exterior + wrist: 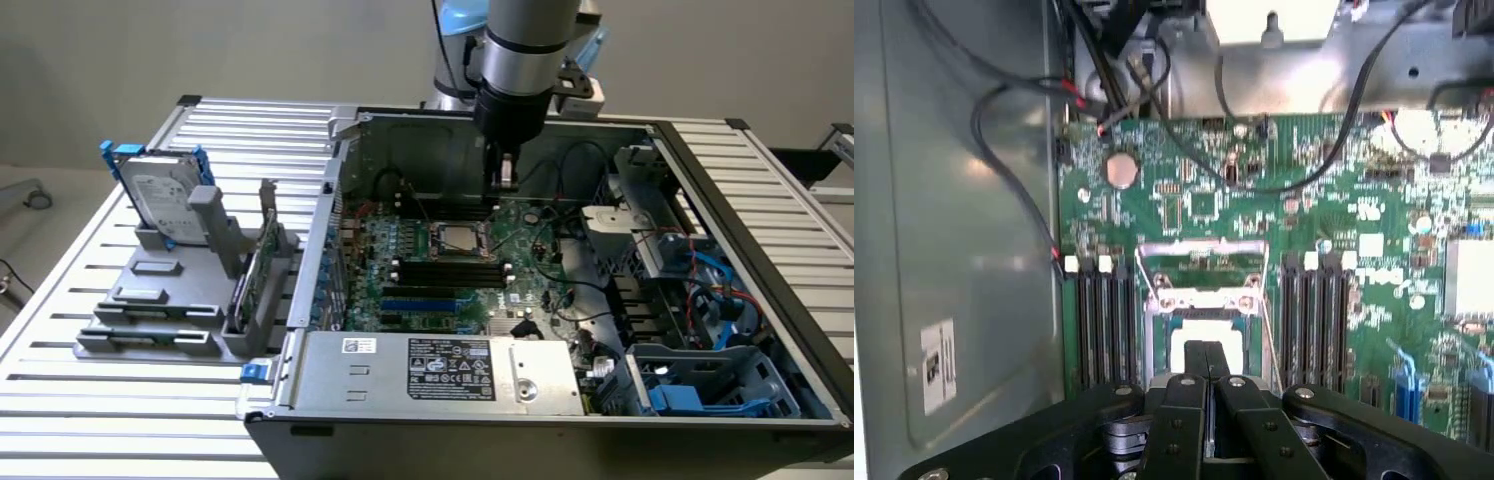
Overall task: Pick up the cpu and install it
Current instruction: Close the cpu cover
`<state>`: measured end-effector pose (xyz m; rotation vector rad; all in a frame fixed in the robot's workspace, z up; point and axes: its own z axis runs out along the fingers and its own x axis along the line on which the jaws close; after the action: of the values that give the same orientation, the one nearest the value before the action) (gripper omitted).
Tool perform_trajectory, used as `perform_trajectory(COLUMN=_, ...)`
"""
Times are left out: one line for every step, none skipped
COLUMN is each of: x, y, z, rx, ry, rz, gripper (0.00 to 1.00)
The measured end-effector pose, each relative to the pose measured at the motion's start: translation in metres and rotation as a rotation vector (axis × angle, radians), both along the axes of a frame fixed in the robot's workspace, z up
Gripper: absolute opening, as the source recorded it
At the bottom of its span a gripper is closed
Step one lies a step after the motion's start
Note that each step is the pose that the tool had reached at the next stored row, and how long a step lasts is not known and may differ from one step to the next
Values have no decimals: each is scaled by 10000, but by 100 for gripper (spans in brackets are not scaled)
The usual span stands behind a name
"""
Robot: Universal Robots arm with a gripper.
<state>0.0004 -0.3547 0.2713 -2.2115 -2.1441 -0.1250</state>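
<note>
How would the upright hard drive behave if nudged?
The hard drive stands on edge, so it would likely tip rather than slide. The stand probably steadies it. Its metal case looks rigid, likely heavy for its size.

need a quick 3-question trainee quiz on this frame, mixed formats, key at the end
1. True or false: the hard drive stands upright in the grey holder outside the computer case.
2. The jaws of the gripper are: A) wide open B) shut C) clamped on the hard drive.
3. Fill in: the cpu lies in the ___ on the motherboard.
Key: 1 true; 2 B; 3 socket.
</note>
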Motion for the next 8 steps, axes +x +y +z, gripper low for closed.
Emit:
perform_trajectory(x=42, y=-2, z=1, rx=-1, ry=-2, rz=0, gripper=11)
perform_trajectory(x=80, y=-3, z=2, rx=-1, ry=-7, rz=1, gripper=11)
perform_trajectory(x=117, y=-3, z=2, rx=0, ry=-17, rz=3, gripper=11)
perform_trajectory(x=153, y=-4, z=2, rx=-1, ry=-31, rz=4, gripper=11)
perform_trajectory(x=187, y=-4, z=2, rx=0, ry=-48, rz=6, gripper=11)
perform_trajectory(x=221, y=-4, z=2, rx=0, ry=-66, rz=7, gripper=11)
perform_trajectory(x=257, y=-4, z=2, rx=0, ry=-86, rz=8, gripper=11)
perform_trajectory(x=291, y=-5, z=2, rx=-1, ry=-105, rz=10, gripper=11)
